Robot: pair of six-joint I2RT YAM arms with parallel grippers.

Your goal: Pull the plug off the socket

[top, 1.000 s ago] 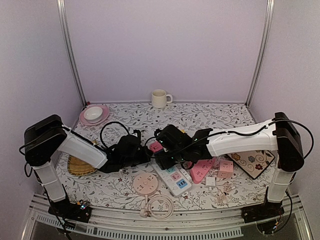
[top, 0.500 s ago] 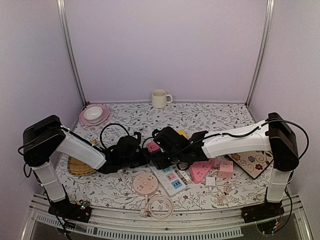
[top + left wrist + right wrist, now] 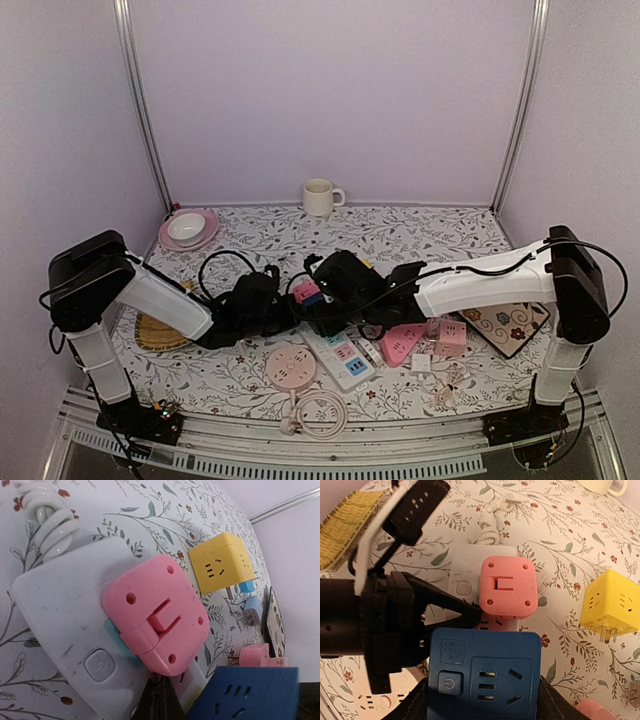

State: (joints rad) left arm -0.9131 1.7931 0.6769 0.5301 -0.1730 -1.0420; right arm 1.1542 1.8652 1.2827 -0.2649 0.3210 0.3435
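Note:
A white power strip (image 3: 60,625) lies on the flowered table, its near end in the top view (image 3: 345,355). A pink plug (image 3: 155,615) sits in it beside the power button, seen also from the right wrist (image 3: 508,587) and from above (image 3: 308,292). My left gripper (image 3: 160,697) is shut, its tips resting on the strip just beside the pink plug (image 3: 472,612). My right gripper (image 3: 482,702) is shut on a blue plug cube (image 3: 485,675), held over the strip's pink sockets. I cannot tell whether the cube's pins are still in the strip.
A yellow plug cube (image 3: 612,602) lies to the right of the pink plug. Pink adapters (image 3: 405,340), a round pink socket (image 3: 291,367), a coiled white cable (image 3: 322,413) and a patterned mat (image 3: 505,325) lie nearby. A cup (image 3: 320,197) and a pink plate (image 3: 187,230) stand at the back.
My right arm shifted slightly left and then back, and the strip's near end has slid a little to the left. Both grippers stay shut over the strip.

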